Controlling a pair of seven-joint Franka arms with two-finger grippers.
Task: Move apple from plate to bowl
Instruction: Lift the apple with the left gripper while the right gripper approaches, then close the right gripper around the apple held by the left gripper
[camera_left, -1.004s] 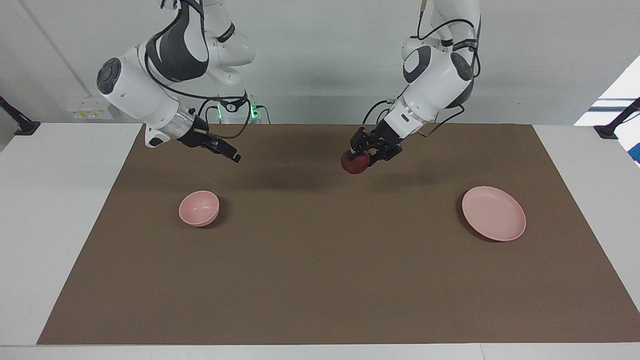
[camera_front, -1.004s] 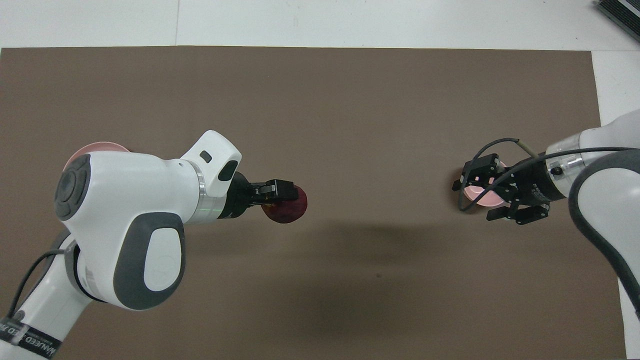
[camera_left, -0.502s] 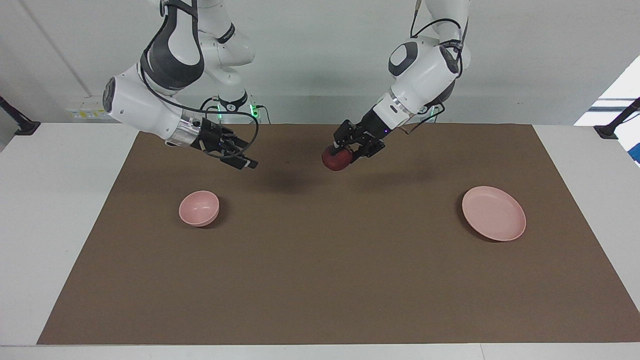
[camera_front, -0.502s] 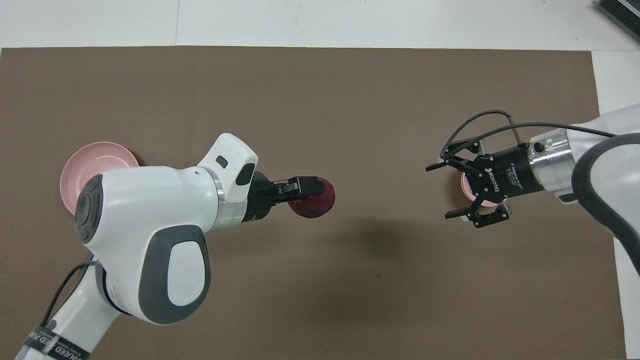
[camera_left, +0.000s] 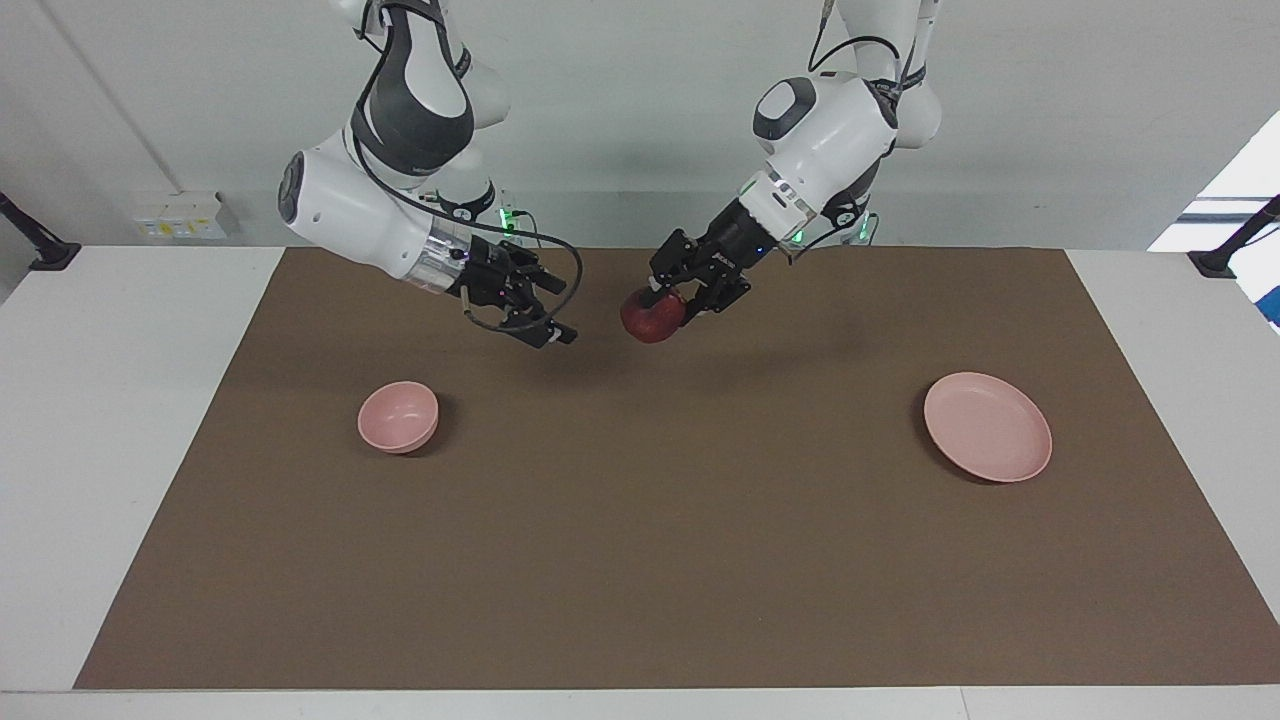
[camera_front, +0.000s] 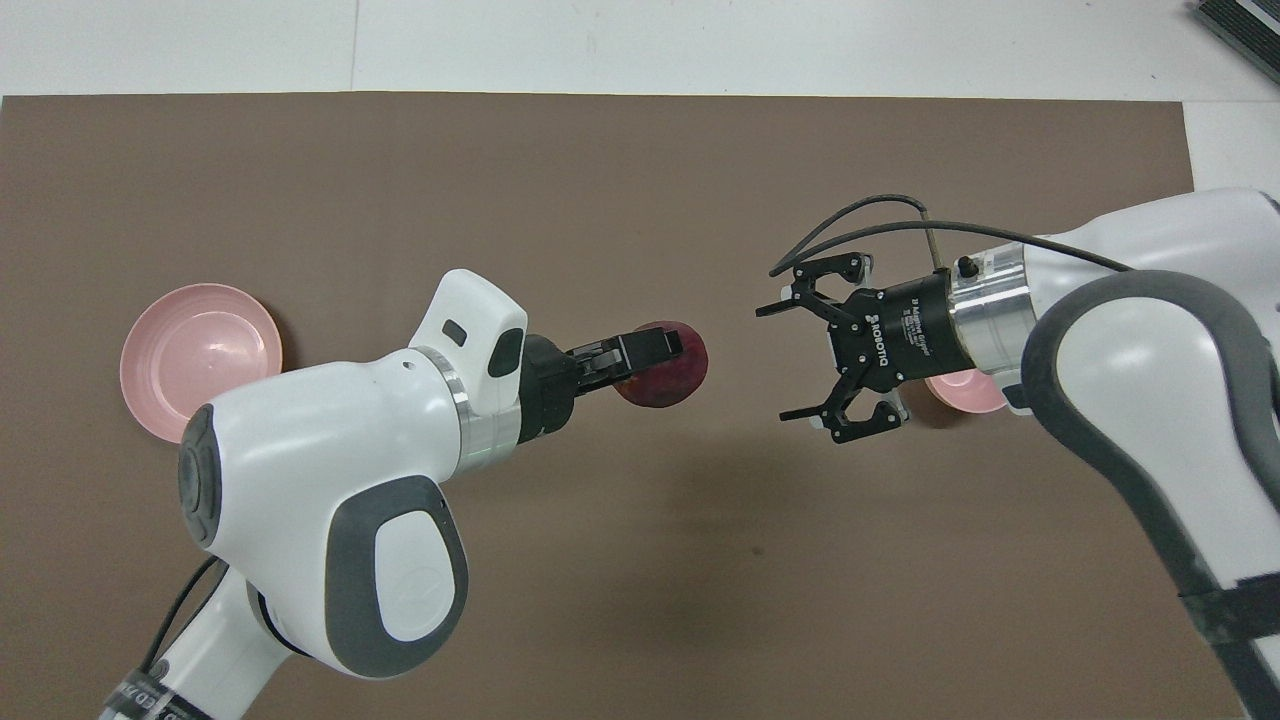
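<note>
My left gripper (camera_left: 668, 303) (camera_front: 668, 352) is shut on the dark red apple (camera_left: 650, 318) (camera_front: 664, 372) and holds it in the air over the middle of the brown mat. Facing it with a small gap stands my right gripper (camera_left: 553, 321) (camera_front: 790, 362), open and empty. The pale pink plate (camera_left: 988, 426) (camera_front: 200, 358) lies bare toward the left arm's end of the table. The small pink bowl (camera_left: 398, 416) sits toward the right arm's end; in the overhead view the right arm covers all but a piece of the bowl (camera_front: 962, 389).
A brown mat (camera_left: 640, 540) covers most of the white table. Nothing else lies on it.
The left gripper has carried the apple from nearer the plate toward the mat's middle. The right gripper has swung from above the bowl toward the apple, staying open.
</note>
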